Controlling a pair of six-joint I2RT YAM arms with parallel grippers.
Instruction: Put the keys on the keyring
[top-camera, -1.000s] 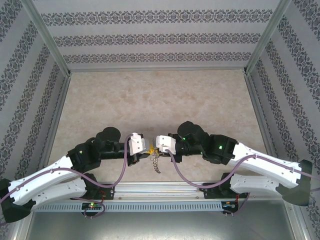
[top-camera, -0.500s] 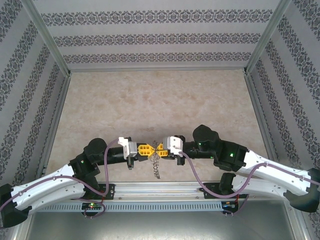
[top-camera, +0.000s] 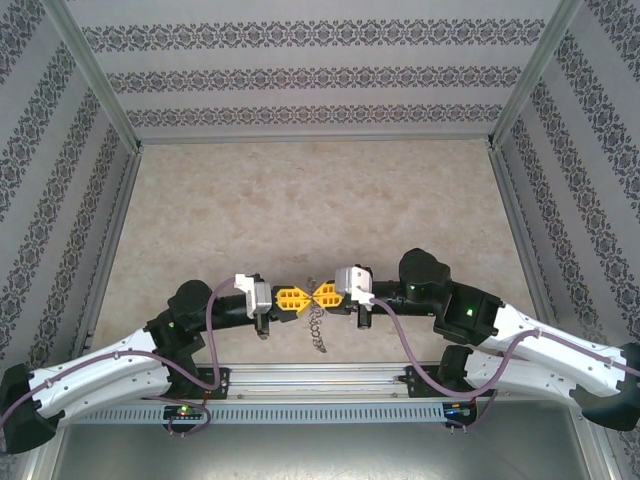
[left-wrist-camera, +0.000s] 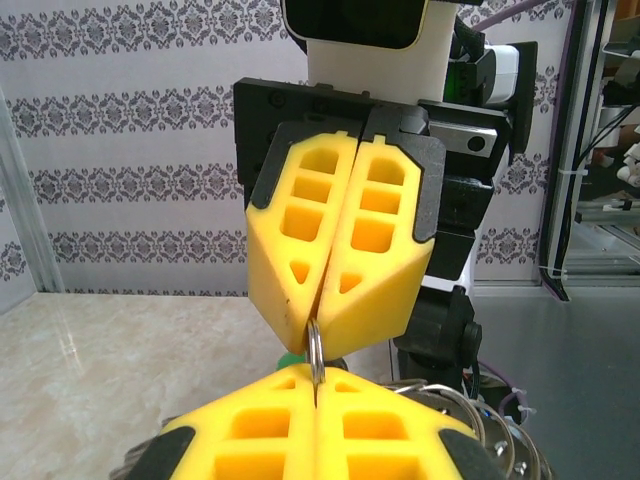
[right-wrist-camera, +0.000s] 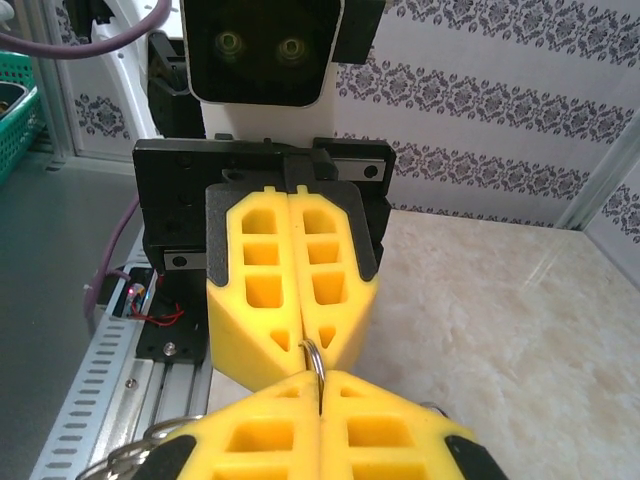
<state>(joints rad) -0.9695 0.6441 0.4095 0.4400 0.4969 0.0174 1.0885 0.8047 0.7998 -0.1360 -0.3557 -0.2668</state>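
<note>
One keyring hangs in the air above the counter, its wire loops trailing toward 6 o'clock, nearest the arm bases. Just beyond, the left gripper from 9 o'clock and the right gripper from 3 o'clock meet tip to tip, each pressed together and pinching the ring's thin edge. The key's green head peeks out at 7 o'clock of that pinch; whether it is threaded, I cannot tell. The ring is probably light, stiff, slick metal with floppy loops, so hold the flat ring squarely, not the fringe.
</note>
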